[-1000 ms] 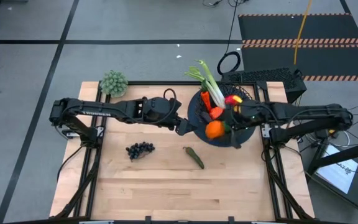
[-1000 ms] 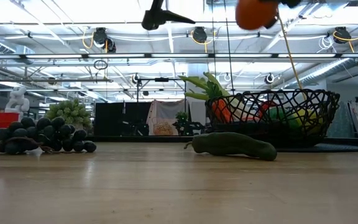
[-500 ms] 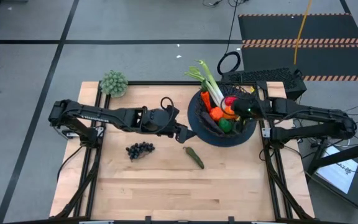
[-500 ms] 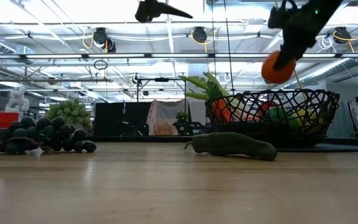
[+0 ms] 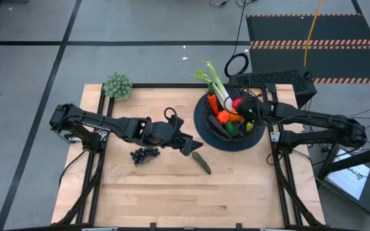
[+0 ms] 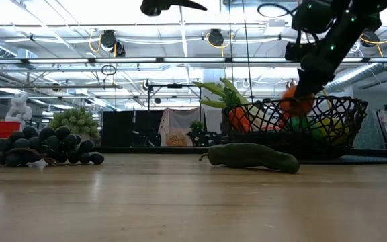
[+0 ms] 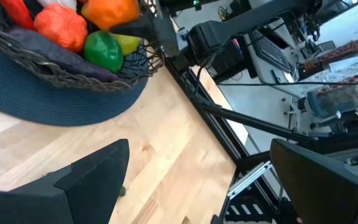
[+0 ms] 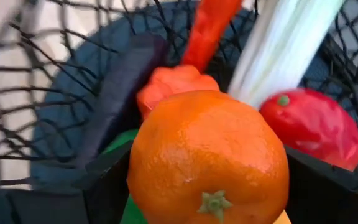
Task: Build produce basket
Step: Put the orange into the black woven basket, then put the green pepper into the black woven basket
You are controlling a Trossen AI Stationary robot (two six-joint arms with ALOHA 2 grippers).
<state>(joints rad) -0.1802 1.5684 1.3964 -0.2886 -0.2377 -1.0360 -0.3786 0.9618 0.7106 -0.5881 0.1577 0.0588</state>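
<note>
Lowering orange (image 8: 207, 158) into basket (image 5: 205, 131), right tool (image 5: 248, 113) now down inside

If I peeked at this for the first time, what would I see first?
Probably the big orange gripped in the right hand, low over the black basket full of colourful toy fruit at the table's far right. Next, the dark grapes and the green pickle lying loose on the wood, with the left hand open high above them.

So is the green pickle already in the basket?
No, in the high view the green pickle lies on the bare wooden table, apart from the basket.
</note>
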